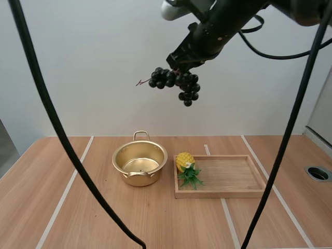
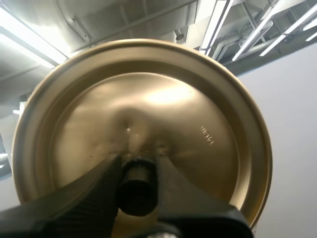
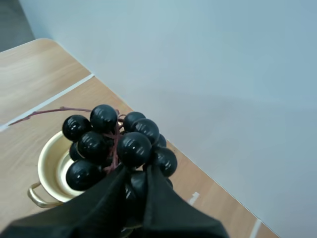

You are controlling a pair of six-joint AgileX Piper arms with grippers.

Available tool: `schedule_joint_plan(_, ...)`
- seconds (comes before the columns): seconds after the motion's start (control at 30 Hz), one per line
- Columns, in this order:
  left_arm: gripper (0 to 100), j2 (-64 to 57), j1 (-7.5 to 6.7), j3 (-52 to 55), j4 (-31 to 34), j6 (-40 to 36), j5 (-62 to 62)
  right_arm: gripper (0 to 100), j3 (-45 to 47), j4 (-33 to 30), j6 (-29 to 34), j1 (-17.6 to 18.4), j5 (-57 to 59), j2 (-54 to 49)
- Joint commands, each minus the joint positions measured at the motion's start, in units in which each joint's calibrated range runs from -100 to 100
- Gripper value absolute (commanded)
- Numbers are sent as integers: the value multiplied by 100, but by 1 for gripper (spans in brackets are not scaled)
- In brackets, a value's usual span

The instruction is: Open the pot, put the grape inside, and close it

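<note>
One of three steps is done: the pot (image 1: pixel 129 179) stands open on the desk (image 1: pixel 104 218) beside the tray (image 1: pixel 218 194), its lid (image 2: pixel 198 114) clamped at the knob (image 2: pixel 137 191) in the left pincer (image 2: pixel 137 166). The right pincer (image 3: pixel 132 174) pinches the grapes (image 3: pixel 133 146) high above the pot. Remaining: grapes in, lid on.

Reaches in from the upper right of the high view with the right arm (image 1: pixel 223 26), dark forearm slanting down and leftward toward the top middle. Grips the bunch of grapes (image 1: pixel 176 81) in the right claw (image 1: pixel 179 69), both black fingers (image 3: pixel 106 198) pressed close together among the berries. Clamps the left claw (image 2: pixel 137 163) on the black knob (image 2: pixel 137 191) of the lid (image 2: pixel 178 114), one ribbed finger on either side.
</note>
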Motion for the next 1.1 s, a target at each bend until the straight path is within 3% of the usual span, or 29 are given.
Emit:
schedule_joint_plan(0.0, 0, -39, 5, -117, 13, -15, -169, 0, -98, -153, 116, 209, 0, 93)
schedule_joint_plan(0.5, 0, -39, 5, -175, 13, -25, 12, 0, -112, 9, 134, 866, -106, 739)
schedule_joint_plan(1.07, 0, -39, 5, -175, 13, -25, 272, 0, -48, 98, 97, 872, -48, 1540)
